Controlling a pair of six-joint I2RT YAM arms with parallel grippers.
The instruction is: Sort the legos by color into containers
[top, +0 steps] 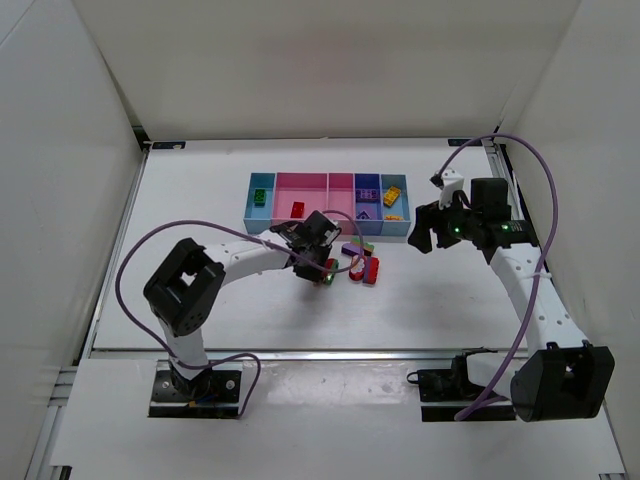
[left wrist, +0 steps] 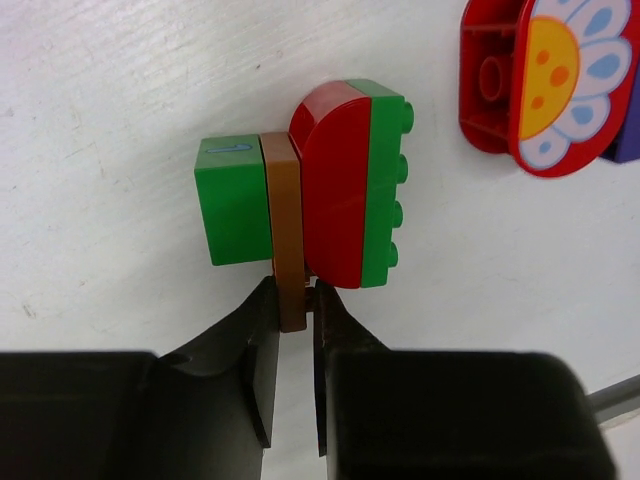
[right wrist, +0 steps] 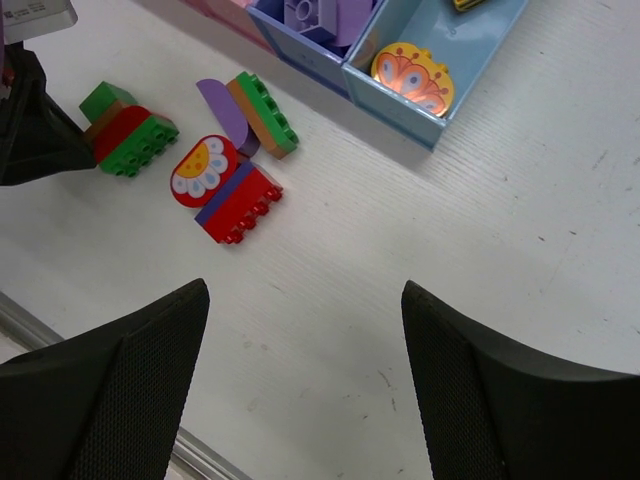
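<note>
A joined lego cluster (left wrist: 338,190) lies on the white table: a green block, a thin brown plate (left wrist: 285,230), a rounded red piece and a green studded brick. My left gripper (left wrist: 297,300) is shut on the near end of the brown plate. From above, the left gripper (top: 318,262) sits just in front of the containers (top: 330,176). A red flower-printed lego (left wrist: 545,85) lies to the right of the cluster. My right gripper (right wrist: 303,290) hangs open over bare table, nothing between its fingers. In its view the cluster (right wrist: 128,135) is at the far left.
More joined legos lie loose: a red and purple brick (right wrist: 235,200) and a purple, brown and green stack (right wrist: 262,112). The bins hold a green lego (top: 260,195), a red one (top: 297,208), purple ones (right wrist: 320,15) and an orange disc (right wrist: 412,78).
</note>
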